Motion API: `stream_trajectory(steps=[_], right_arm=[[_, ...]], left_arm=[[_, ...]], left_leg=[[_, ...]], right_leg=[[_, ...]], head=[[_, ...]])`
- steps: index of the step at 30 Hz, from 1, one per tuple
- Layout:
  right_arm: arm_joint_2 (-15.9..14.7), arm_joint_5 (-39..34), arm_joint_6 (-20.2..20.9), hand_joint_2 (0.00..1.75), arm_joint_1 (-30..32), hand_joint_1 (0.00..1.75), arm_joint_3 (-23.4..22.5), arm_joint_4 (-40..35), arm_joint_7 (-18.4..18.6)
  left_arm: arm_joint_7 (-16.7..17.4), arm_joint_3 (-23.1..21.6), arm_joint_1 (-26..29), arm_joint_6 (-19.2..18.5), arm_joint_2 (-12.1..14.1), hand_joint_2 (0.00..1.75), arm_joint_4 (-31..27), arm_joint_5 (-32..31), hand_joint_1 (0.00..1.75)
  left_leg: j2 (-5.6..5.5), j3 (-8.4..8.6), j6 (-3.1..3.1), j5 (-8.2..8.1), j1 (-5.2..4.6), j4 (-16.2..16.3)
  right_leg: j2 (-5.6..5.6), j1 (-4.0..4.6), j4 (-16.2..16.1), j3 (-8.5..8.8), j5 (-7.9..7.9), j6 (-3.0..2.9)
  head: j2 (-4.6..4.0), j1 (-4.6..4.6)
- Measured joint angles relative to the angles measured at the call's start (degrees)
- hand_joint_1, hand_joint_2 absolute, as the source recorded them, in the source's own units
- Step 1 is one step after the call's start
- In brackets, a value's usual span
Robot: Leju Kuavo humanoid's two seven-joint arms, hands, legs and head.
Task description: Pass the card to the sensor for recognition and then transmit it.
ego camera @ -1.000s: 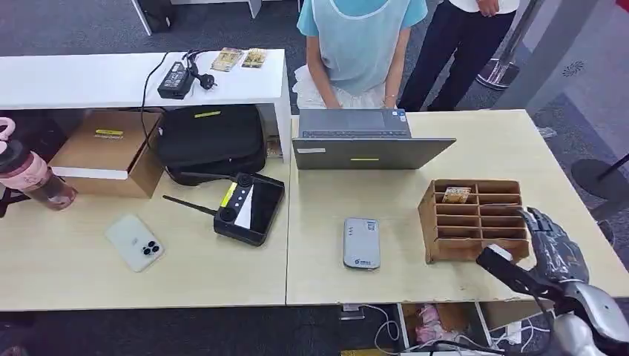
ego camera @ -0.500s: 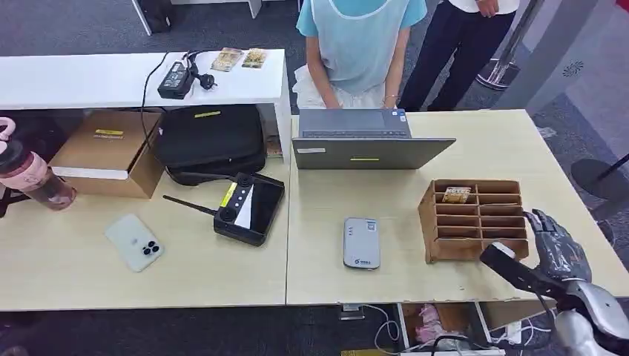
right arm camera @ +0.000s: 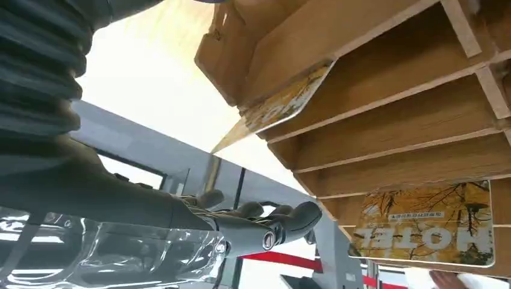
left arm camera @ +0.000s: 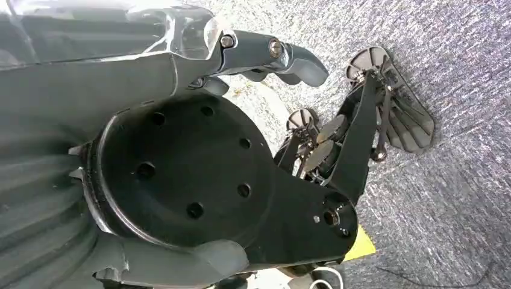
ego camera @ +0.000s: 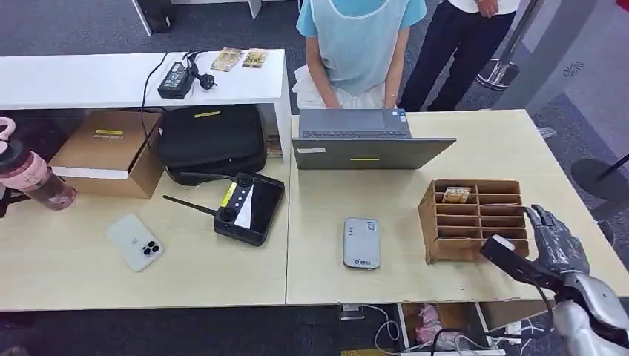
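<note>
A brown cardboard rack [ego camera: 475, 185] with several slots stands on the right side of the table. A yellow card [ego camera: 456, 195] lies in its top-left slot. In the right wrist view a yellow "HOTEL" card [right arm camera: 428, 223] and a second card [right arm camera: 277, 108] stick out of the rack [right arm camera: 391, 120]. The grey card sensor [ego camera: 361, 242] lies flat to the left of the rack. My right hand [ego camera: 552, 248] hovers at the rack's lower right corner, fingers spread and holding nothing; its fingers [right arm camera: 259, 226] are apart from the cards. My left hand [left arm camera: 271, 54] hangs over the floor, holding nothing.
A half-open laptop [ego camera: 363, 141] stands behind the sensor, with a person in a blue top [ego camera: 360, 44] seated at it and another person [ego camera: 460, 44] standing beside. On the left table lie a black device with an antenna [ego camera: 248, 208], a phone [ego camera: 133, 242], a black bag [ego camera: 210, 141] and a pink bottle [ego camera: 30, 174].
My right hand has shifted slightly forward and to the right, its thumb now closer to the rack's lower right corner. Everything else is still.
</note>
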Motion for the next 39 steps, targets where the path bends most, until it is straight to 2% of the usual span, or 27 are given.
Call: stream_trajectory(steps=[1,2,15,34,35,37,39], right_arm=[[0.0,0.0,-0.1,1.75,-0.3,1.69,0.0,0.4,-0.1],[0.0,0.0,-0.2,1.75,-0.5,1.75,0.0,0.8,-0.2],[0.0,-0.1,-0.8,1.75,-3.7,1.75,0.6,4.6,-0.6],[0.0,-2.0,-2.3,1.75,-2.3,1.75,0.1,1.7,-0.4],[0.0,-2.0,-2.3,1.75,-2.3,1.66,0.1,1.6,-0.5],[0.0,-2.0,-2.3,1.75,-2.3,1.73,0.1,1.4,-0.5],[0.0,-1.9,-2.2,1.75,-2.5,1.66,0.1,1.4,-0.5]], left_arm=[[0.1,0.0,0.0,0.0,0.0,1.75,0.0,0.0,0.0],[0.1,0.0,0.0,0.1,0.0,1.75,0.0,0.0,0.0],[0.2,0.0,0.0,0.6,-0.1,1.75,0.0,0.6,0.0],[0.2,0.0,0.0,0.1,0.0,1.75,0.0,0.2,0.0],[0.2,0.0,0.0,0.0,0.0,1.75,0.0,0.2,0.0],[0.2,0.0,0.0,0.1,0.0,1.75,0.0,0.3,0.0],[0.2,0.0,0.0,0.2,0.0,1.75,0.0,0.3,0.0]], left_leg=[[0.0,0.0,0.0,0.0,0.0,0.0],[0.0,0.0,0.0,0.0,0.0,0.0],[0.0,0.02,0.0,0.0,0.0,0.0],[0.0,0.03,0.0,0.0,0.0,0.0],[0.0,0.02,0.0,0.0,0.0,0.0],[0.0,0.01,0.0,0.0,0.0,0.0],[0.0,0.0,0.0,0.0,0.0,0.0]], right_leg=[[0.0,0.0,0.0,0.0,0.0,0.0],[0.0,0.0,0.0,0.0,0.0,0.0],[0.02,0.0,0.0,0.0,0.0,0.0],[0.01,0.0,0.0,0.0,0.01,0.0],[0.01,0.0,0.0,0.0,0.01,0.0],[0.01,0.0,0.0,0.01,0.01,0.0],[0.01,0.0,0.0,0.01,0.01,0.0]], head=[[0.0,0.0],[0.0,0.0],[0.0,0.0],[0.0,0.0],[0.0,0.0],[0.0,0.0],[0.0,0.0]])
